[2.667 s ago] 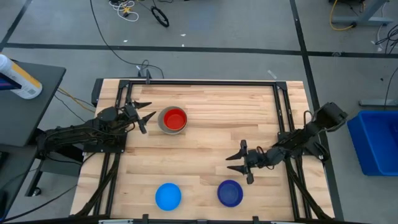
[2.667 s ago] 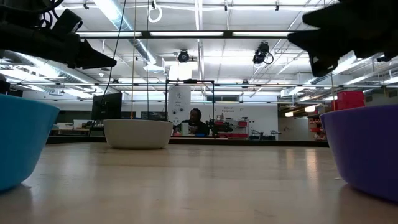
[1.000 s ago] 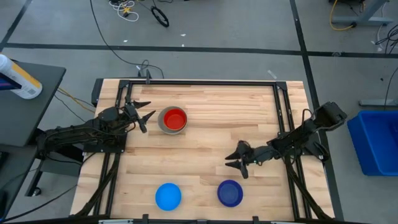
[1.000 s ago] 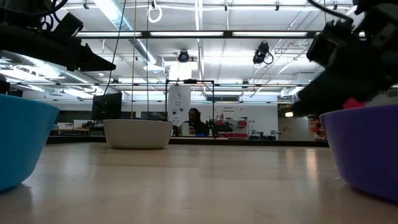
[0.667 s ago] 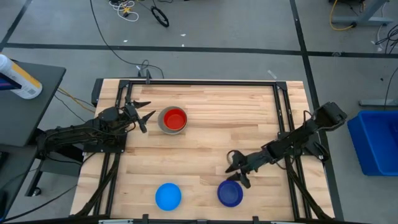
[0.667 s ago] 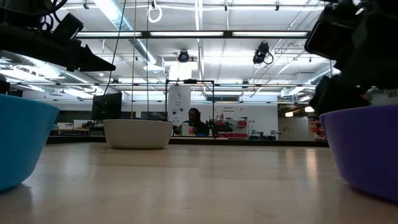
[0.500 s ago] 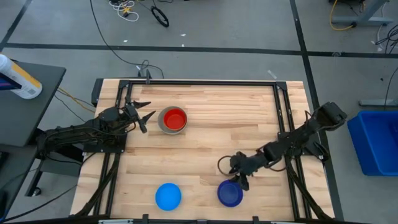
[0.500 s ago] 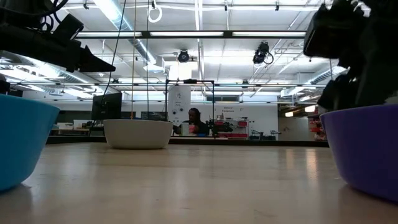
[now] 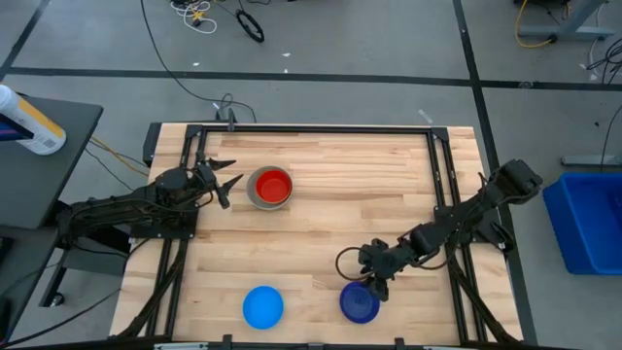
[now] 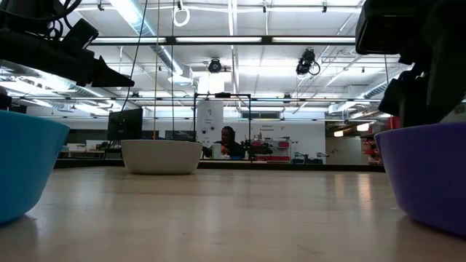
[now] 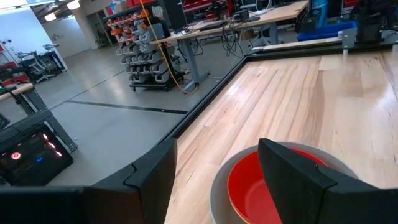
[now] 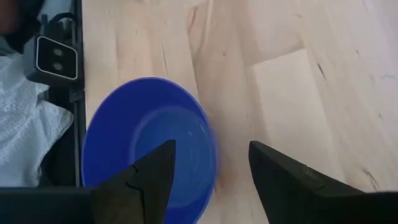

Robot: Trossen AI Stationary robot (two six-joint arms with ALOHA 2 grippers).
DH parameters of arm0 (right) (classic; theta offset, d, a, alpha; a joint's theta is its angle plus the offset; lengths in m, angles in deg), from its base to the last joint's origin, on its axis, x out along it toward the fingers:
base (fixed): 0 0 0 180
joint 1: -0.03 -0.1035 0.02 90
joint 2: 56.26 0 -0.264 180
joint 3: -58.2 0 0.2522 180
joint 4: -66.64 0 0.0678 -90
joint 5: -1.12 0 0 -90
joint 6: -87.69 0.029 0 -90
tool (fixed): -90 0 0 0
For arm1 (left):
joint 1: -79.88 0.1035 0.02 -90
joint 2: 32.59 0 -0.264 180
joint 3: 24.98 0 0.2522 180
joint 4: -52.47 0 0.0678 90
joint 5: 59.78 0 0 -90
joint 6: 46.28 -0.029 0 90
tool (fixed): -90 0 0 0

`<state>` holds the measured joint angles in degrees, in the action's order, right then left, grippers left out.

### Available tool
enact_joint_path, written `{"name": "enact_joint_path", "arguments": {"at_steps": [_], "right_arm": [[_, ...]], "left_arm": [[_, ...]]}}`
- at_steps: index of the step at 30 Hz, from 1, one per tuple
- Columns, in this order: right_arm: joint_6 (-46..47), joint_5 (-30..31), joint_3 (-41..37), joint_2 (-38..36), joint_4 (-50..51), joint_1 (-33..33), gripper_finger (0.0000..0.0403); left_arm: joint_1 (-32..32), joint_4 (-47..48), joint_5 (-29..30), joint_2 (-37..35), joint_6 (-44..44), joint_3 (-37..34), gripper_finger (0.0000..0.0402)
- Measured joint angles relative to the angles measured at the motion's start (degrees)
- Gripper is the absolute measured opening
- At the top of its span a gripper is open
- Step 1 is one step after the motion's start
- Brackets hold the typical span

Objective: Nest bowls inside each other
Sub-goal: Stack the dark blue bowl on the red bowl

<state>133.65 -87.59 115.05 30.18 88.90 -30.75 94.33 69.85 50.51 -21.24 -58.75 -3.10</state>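
Observation:
A red bowl (image 9: 272,186) sits nested in the grey bowl (image 9: 255,193) at the far left of the table; the left wrist view shows the red bowl (image 11: 255,186) inside the grey rim (image 11: 217,186). My left gripper (image 9: 226,180) waits beside them, open (image 11: 214,180). The light blue bowl (image 9: 262,306) and the dark blue bowl (image 9: 360,303) stand upright near the table's near edge. My right gripper (image 9: 372,282) hangs open, slanting down over the dark blue bowl's far rim. In the right wrist view the rim (image 12: 208,140) lies between its fingers (image 12: 208,180), touching neither.
A black frame (image 9: 311,129) runs along the table's far and side edges. Bare wood lies between the two bowl groups. In the low view the light blue bowl (image 10: 22,164) and dark blue bowl (image 10: 429,178) fill the sides, and a person sits far behind the grey bowl (image 10: 161,156).
My right gripper has swung toward the table's near edge and a little to the left, tipping from nearly level to slanting down over the dark blue bowl. The bowls have stayed where they were.

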Motion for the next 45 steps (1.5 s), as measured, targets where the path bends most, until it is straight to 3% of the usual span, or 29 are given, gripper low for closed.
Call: {"name": "enact_joint_path", "arguments": {"at_steps": [14, 18, 23, 26, 30, 36, 45], "right_arm": [[3.31, 0.04, 0.0, 7.01, -1.53, -1.98, 0.02], [3.34, 0.04, 0.0, 7.65, -1.77, -1.99, 0.0151], [3.82, 2.13, 0.0, 7.65, -2.16, -2.25, 0.002], [1.43, 6.06, -0.02, 7.65, -4.1, -2.43, 0.0008], [-4.06, 16.74, -0.02, 7.65, -8.18, -1.6, 0.0005], [-16.18, 28.75, -0.02, 7.65, -15.5, 5.66, 0.0003], [-36.09, 28.5, 1.6, 7.65, -35.58, 24.63, 0.0002]], "left_arm": [[0.0, -0.02, 0.0, 0.0, 0.02, -0.02, 0.0232], [0.0, -0.05, 0.0, 0.0, 0.02, -0.01, 0.0232], [0.0, -0.04, 0.0, 0.0, 0.02, -0.02, 0.0232], [0.0, -0.04, 0.0, -0.02, 0.02, -0.02, 0.0232], [0.0, -0.04, 0.0, 0.0, 0.02, 0.0, 0.0232], [0.0, -0.07, 0.0, 0.0, -0.34, -0.02, 0.0232], [0.0, -0.07, 0.02, -0.02, -0.98, 0.0, 0.0232]]}}
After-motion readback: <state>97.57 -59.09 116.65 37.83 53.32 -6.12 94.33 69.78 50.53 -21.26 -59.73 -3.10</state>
